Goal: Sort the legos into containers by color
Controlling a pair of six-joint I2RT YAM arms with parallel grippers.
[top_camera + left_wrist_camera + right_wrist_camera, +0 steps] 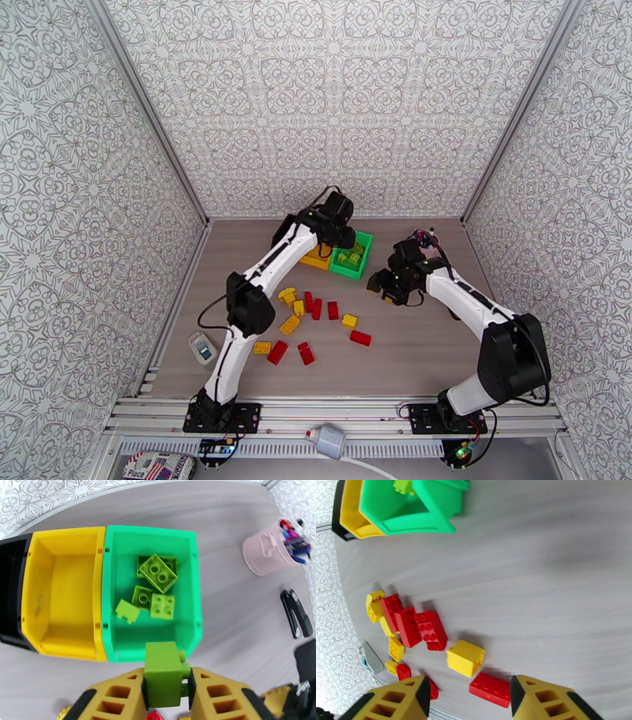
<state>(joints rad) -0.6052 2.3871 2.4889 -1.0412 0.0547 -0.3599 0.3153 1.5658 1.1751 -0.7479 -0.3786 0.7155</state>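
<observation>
left gripper (168, 689) clamps green lego (160, 669) at green bin (152, 530) rim; right gripper (470, 695) released over table (553, 578)

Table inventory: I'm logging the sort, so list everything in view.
black bin: one, left end
yellow bin: one, between them
green bin: one, right end
green legos: about five, in green bin
held green lego: one, in left jaws
red legos: about six, loose mid-table
yellow legos: about five, among red
cup of pens: one, pink, right of bins
stapler-like object: one, black, near cup
small device: one, grey, left edge
left jaws: shut on held green lego
right jaws: open, above loose legos
</observation>
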